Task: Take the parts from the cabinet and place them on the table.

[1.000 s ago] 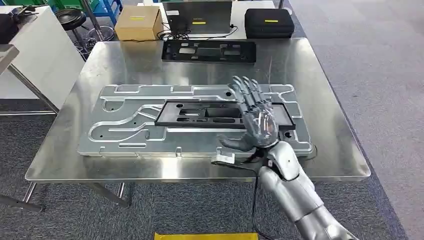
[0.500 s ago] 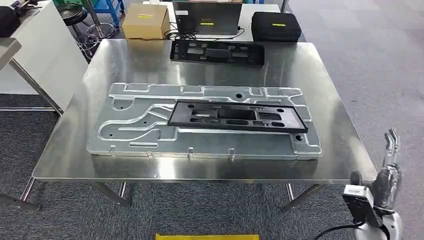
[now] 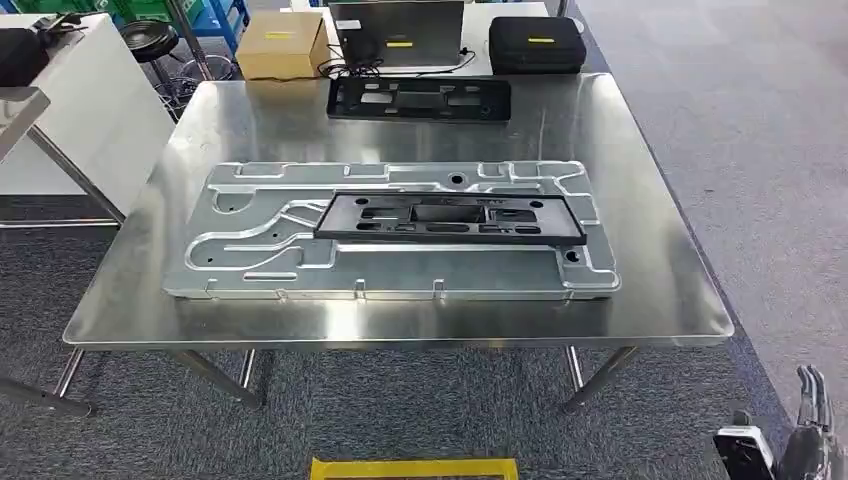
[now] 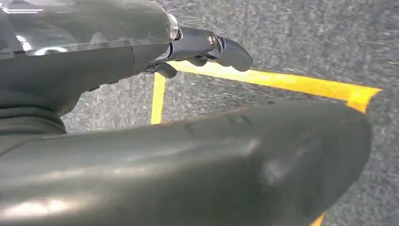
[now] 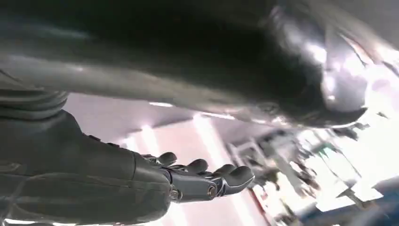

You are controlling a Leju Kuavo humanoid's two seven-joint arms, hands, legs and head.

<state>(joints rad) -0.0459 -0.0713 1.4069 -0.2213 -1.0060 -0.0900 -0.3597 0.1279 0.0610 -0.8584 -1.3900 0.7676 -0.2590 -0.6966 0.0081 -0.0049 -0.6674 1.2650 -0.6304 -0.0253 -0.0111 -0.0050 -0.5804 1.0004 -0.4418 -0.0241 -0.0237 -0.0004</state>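
With our right hand (image 3: 812,430) empty, fingers extended, low beside the table (image 3: 660,280), and our left hand (image 4: 207,47) empty near the floor, 1 black part (image 3: 450,218) lies on the metal plate (image 3: 250,215) and 1 more black part (image 3: 420,99) at the table's far edge, so we judge a return to the cabinet comes next.

Table (image 3: 650,290) glossy brushed steel; plate (image 3: 260,280) matt grey metal (machined); frame (image 3: 450,218) matt black plastic.
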